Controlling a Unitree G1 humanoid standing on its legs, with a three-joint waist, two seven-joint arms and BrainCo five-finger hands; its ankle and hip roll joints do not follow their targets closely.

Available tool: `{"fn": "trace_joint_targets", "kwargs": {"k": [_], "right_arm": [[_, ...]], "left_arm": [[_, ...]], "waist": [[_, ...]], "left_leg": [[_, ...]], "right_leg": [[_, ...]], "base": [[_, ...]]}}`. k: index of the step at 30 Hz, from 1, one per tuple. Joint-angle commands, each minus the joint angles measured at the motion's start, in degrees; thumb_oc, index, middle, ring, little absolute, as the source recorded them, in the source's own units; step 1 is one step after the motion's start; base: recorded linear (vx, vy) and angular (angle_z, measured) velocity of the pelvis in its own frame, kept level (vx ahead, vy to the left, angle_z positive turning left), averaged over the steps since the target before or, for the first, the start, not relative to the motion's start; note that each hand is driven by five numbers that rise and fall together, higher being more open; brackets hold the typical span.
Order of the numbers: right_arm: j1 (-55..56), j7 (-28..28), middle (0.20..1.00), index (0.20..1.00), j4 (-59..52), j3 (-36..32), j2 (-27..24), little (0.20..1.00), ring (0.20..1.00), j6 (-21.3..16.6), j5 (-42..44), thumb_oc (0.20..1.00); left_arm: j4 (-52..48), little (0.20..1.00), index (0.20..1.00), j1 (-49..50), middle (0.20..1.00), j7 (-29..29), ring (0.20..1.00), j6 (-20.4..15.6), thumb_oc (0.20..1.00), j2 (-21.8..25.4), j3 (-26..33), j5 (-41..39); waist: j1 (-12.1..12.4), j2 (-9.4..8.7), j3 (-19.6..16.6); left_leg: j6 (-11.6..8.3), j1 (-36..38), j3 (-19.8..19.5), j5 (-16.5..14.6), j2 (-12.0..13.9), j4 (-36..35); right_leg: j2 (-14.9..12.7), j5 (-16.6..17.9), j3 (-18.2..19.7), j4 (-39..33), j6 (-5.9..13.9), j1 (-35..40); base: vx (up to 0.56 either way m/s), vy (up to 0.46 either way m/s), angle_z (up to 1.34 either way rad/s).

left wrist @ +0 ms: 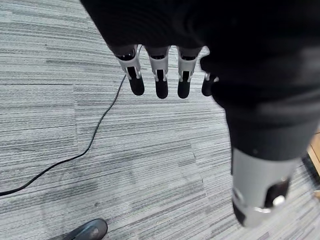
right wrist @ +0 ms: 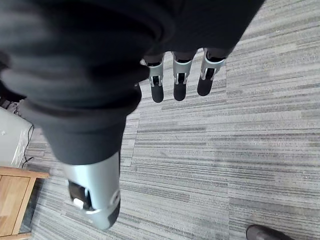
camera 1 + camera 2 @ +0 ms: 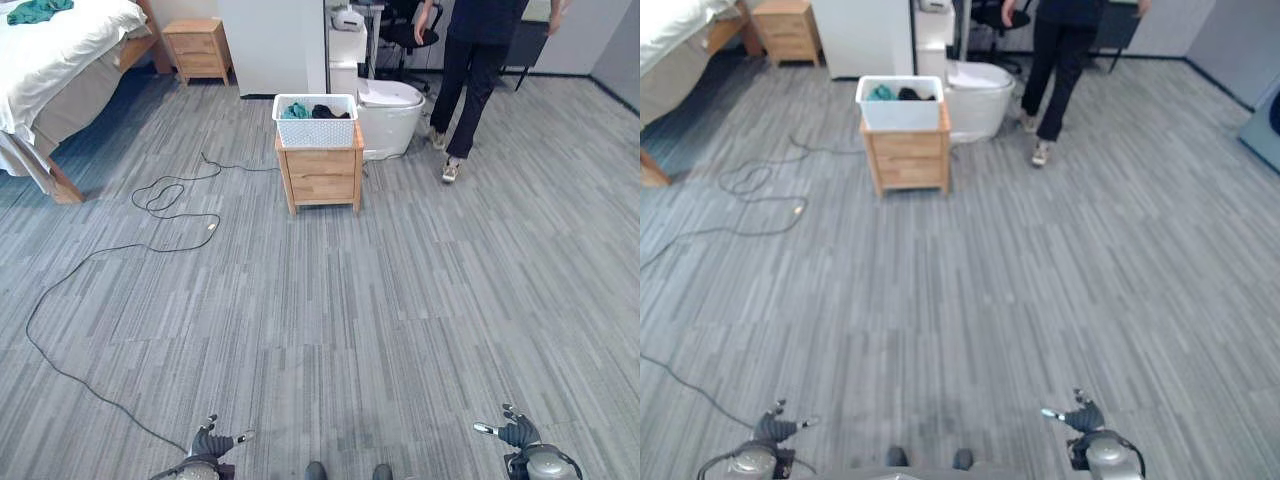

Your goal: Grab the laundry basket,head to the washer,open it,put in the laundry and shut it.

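A white laundry basket (image 3: 315, 122) with teal and dark clothes in it stands on a small wooden cabinet (image 3: 322, 177) far ahead of me. Right behind it sits a white round-topped toilet (image 3: 391, 117). My left hand (image 3: 211, 443) hangs low at the near left and my right hand (image 3: 516, 432) at the near right, both far from the basket. In the wrist views the left hand's fingers (image 1: 159, 83) and the right hand's fingers (image 2: 180, 85) are straight over bare floor, holding nothing.
A person (image 3: 477, 60) in dark clothes stands beside the toilet on its right. A bed (image 3: 60, 62) with a teal garment on it fills the far left, with a wooden nightstand (image 3: 198, 49) beyond. A black cord (image 3: 160, 200) snakes over the grey floor left of the cabinet.
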Motion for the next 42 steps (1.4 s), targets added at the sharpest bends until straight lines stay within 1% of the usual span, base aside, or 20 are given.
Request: {"fn": "trace_joint_targets", "kwargs": {"k": [1, 8, 9, 15, 17, 19, 21, 23, 24, 26, 29, 31, 34, 35, 36, 37, 38, 39, 40, 42], "right_arm": [[-1.1, -0.8, 1.0, 1.0, -2.2, -1.1, -0.5, 1.0, 1.0, -1.5, -0.4, 1.0], [-1.2, -0.6, 1.0, 1.0, -3.0, -0.8, -0.1, 1.0, 1.0, -1.0, -1.1, 1.0], [-1.9, -0.8, 1.0, 1.0, -3.5, -0.4, -0.2, 1.0, 1.0, -0.9, -1.3, 1.0], [-3.9, -1.2, 1.0, 1.0, -4.2, 0.3, -0.2, 1.0, 1.0, -0.6, -1.5, 1.0], [-4.3, -1.3, 1.0, 1.0, -4.6, 0.4, 0.0, 1.0, 1.0, -0.7, -1.6, 1.0], [-4.8, -1.1, 1.0, 1.0, -5.4, 0.8, 0.2, 1.0, 1.0, -0.7, -1.5, 1.0], [-5.0, -1.2, 1.0, 1.0, -5.6, 0.9, 0.3, 1.0, 1.0, -0.9, -1.4, 1.0], [-5.2, -1.1, 1.0, 1.0, -6.3, 1.6, 0.1, 1.0, 1.0, -0.8, -1.5, 1.0], [-5.2, -1.1, 1.0, 1.0, -6.3, 1.6, 0.1, 1.0, 1.0, -0.8, -1.5, 1.0], [-5.4, -1.2, 1.0, 1.0, -6.4, 1.8, -0.3, 1.0, 1.0, -0.8, -1.4, 1.0], [-4.8, -1.3, 1.0, 1.0, -6.7, 2.0, -0.6, 1.0, 1.0, -0.7, -1.8, 1.0], [-4.5, -1.3, 1.0, 1.0, -6.4, 2.0, -0.6, 1.0, 1.0, -0.7, -2.1, 1.0], [-3.4, -1.1, 1.0, 1.0, -6.4, 1.7, -0.8, 1.0, 1.0, -0.6, -2.1, 1.0], [-3.1, -1.1, 1.0, 1.0, -5.8, 1.5, -1.0, 1.0, 1.0, -0.8, -2.2, 1.0], [-3.1, -1.1, 1.0, 1.0, -5.8, 1.5, -1.0, 1.0, 1.0, -0.8, -2.2, 1.0], [-2.5, -1.0, 1.0, 1.0, -5.5, 1.2, -1.5, 1.0, 1.0, -0.7, -2.2, 1.0], [-2.1, -0.8, 1.0, 1.0, -5.4, 0.9, -2.0, 1.0, 1.0, -1.0, -2.0, 1.0], [-2.0, -0.8, 1.0, 1.0, -5.4, 0.9, -2.0, 1.0, 1.0, -1.0, -2.0, 1.0], [-2.1, -1.0, 1.0, 1.0, -5.0, 0.9, -2.1, 1.0, 1.0, -1.0, -1.8, 1.0], [-3.1, -1.2, 1.0, 1.0, -4.0, 1.5, -2.3, 1.0, 1.0, -0.8, -1.4, 1.0]], "left_arm": [[-1.3, 1.0, 1.0, -0.8, 1.0, 0.9, 1.0, -2.3, 1.0, 0.7, 2.0, -1.2], [-3.2, 1.0, 1.0, 0.0, 1.0, 0.6, 1.0, -1.9, 1.0, -0.3, 1.8, -2.5], [-3.1, 1.0, 1.0, -0.4, 1.0, 1.1, 1.0, -2.0, 1.0, 0.0, 1.9, -2.5], [-4.6, 1.0, 1.0, -1.4, 1.0, 1.5, 1.0, -2.1, 1.0, 1.3, 1.8, -2.9], [-5.0, 1.0, 1.0, -1.7, 1.0, 1.4, 1.0, -2.2, 1.0, 1.7, 1.7, -2.8], [-5.9, 1.0, 1.0, -2.4, 1.0, 1.4, 1.0, -2.1, 1.0, 2.5, 1.7, -2.7], [-5.9, 1.0, 1.0, -2.8, 1.0, 1.5, 1.0, -2.1, 1.0, 2.8, 1.8, -2.7], [-6.0, 1.0, 1.0, -2.9, 1.0, 1.9, 1.0, -2.2, 1.0, 2.3, 1.6, -3.3], [-6.0, 1.0, 1.0, -2.9, 1.0, 1.9, 1.0, -2.2, 1.0, 2.3, 1.6, -3.3], [-5.4, 1.0, 1.0, -3.1, 1.0, 1.9, 1.0, -2.2, 1.0, 1.8, 1.1, -3.6], [-5.0, 1.0, 1.0, -3.4, 1.0, 1.6, 1.0, -2.2, 1.0, 1.0, 0.3, -3.3], [-4.7, 1.0, 1.0, -3.6, 1.0, 1.5, 1.0, -2.2, 1.0, 0.8, -0.1, -2.9], [-4.9, 1.0, 1.0, -3.3, 1.0, 0.8, 1.0, -2.3, 1.0, 0.6, -0.8, -2.0], [-4.5, 1.0, 1.0, -2.9, 1.0, 0.5, 1.0, -2.3, 1.0, 0.0, -1.3, -1.2], [-4.5, 1.0, 1.0, -2.9, 1.0, 0.5, 1.0, -2.3, 1.0, 0.0, -1.3, -1.2], [-4.5, 1.0, 1.0, -1.9, 1.0, -0.1, 1.0, -2.1, 1.0, -0.7, -1.7, -0.9], [-3.9, 1.0, 1.0, -1.5, 1.0, -0.4, 1.0, -2.1, 1.0, -1.2, -1.9, -0.6], [-3.9, 1.0, 1.0, -1.4, 1.0, -0.4, 1.0, -2.1, 1.0, -1.2, -1.9, -0.6], [-3.8, 1.0, 1.0, -1.3, 1.0, -0.5, 1.0, -2.0, 1.0, -1.5, -2.0, -0.9], [-2.7, 1.0, 1.0, -2.2, 1.0, -0.1, 1.0, -2.0, 1.0, -2.0, -2.5, -1.3]], "waist": [[-0.4, -1.72, -1.8], [-0.1, -1.74, -1.0], [0.2, -1.97, -0.2], [1.0, -2.24, 1.2], [1.2, -2.33, 1.6], [1.1, -2.27, 2.9], [1.1, -2.28, 3.3], [0.9, -1.72, 4.7], [0.8, -1.67, 4.8], [0.2, -1.32, 5.4], [-0.9, -1.42, 6.3], [-1.4, -1.32, 6.5], [-2.0, -1.44, 6.1], [-2.2, -1.12, 5.1], [-2.2, -1.08, 5.1], [-2.5, -0.08, 4.1], [-2.8, 0.68, 3.1], [-2.9, 0.73, 3.1], [-2.7, 0.77, 3.0], [-2.3, 0.29, 3.7]], "left_leg": [[-3.61, 1.7, -1.5, -4.1, 1.5, -0.3], [-2.59, 1.9, -1.1, -5.0, 0.9, 0.1], [-1.87, 0.1, -1.0, -6.3, 0.5, 2.9], [-0.34, -3.7, -1.0, -8.6, -0.7, 7.3], [0.25, -4.5, -1.2, -9.3, -1.2, 8.1], [1.02, -4.6, -2.1, -10.2, -1.6, 9.0], [1.2, -4.4, -2.3, -10.8, -1.7, 9.4], [1.53, -1.5, -2.7, -12.1, -2.4, 8.6], [1.52, -1.4, -2.8, -12.1, -2.4, 8.5], [1.43, 0.3, -3.5, -12.7, -2.8, 7.7], [0.73, 3.5, -5.0, -14.1, -3.7, 6.9], [0.44, 4.4, -5.6, -14.7, -3.8, 7.0], [0.15, 5.6, -7.1, -16.2, -4.4, 7.6], [-0.62, 6.3, -7.3, -16.8, -4.4, 8.3], [-0.63, 6.3, -7.3, -16.8, -4.4, 8.3], [-1.88, 6.3, -6.8, -16.6, -3.4, 10.6], [-4.42, 5.6, -5.4, -14.2, -1.9, 14.8], [-4.48, 5.6, -5.4, -14.3, -1.8, 14.9], [-5.66, 4.3, -4.8, -11.9, -0.7, 18.5], [-5.7, -0.2, -3.5, -10.0, 0.6, 23.7]], "right_leg": [[-3.0, -3.5, 0.4, 1.2, 6.18, -0.8], [-3.5, -4.2, 1.0, 2.6, 6.49, -1.4], [-4.2, -4.3, 1.8, 4.3, 6.75, -2.7], [-5.5, -4.6, 2.8, 8.8, 7.69, -6.4], [-5.7, -5.0, 3.2, 11.3, 8.14, -7.8], [-5.8, -5.4, 3.1, 18.7, 8.79, -10.6], [-5.7, -5.6, 2.9, 21.3, 8.84, -12.1], [-5.7, -3.3, 1.3, 22.9, 8.2, -16.9], [-5.7, -3.4, 1.2, 22.9, 8.19, -16.8], [-5.5, -2.0, -0.2, 19.8, 8.03, -19.1], [-5.8, 0.4, -2.3, 11.9, 8.81, -21.8], [-5.9, 1.1, -2.9, 10.4, 9.03, -22.1], [-5.8, 1.5, -1.6, 9.0, 9.11, -21.3], [-5.7, 2.3, -1.2, 8.9, 8.24, -20.3], [-5.6, 2.3, -1.2, 8.9, 8.24, -20.2], [-5.4, 2.3, -2.4, 8.6, 7.57, -18.9], [-4.6, 1.1, -3.5, 7.9, 6.57, -16.7], [-4.6, 1.1, -3.6, 7.8, 6.53, -16.6], [-4.3, 0.2, -4.1, 7.3, 6.0, -15.2], [-4.4, -0.8, -3.9, 6.2, 5.18, -13.3]], "base": [[0.04, 0.007, -0.01], [0.06, 0.044, -0.06], [0.05, 0.131, -0.13], [0.03, 0.12, -0.26], [0.06, 0.119, -0.12], [0.07, 0.127, -0.05], [0.06, 0.065, 0.0], [0.24, 0.07, 0.04], [0.26, 0.039, 0.02], [0.19, -0.02, 0.07], [0.27, -0.086, 0.3], [0.22, -0.112, 0.43], [0.22, -0.135, 0.53], [0.17, -0.105, 0.78], [0.32, -0.207, 0.91], [0.34, -0.213, 0.64], [0.34, -0.215, 0.44], [0.25, -0.17, 0.23], [0.09, -0.091, 0.1], [0.1, -0.104, -0.04]]}}
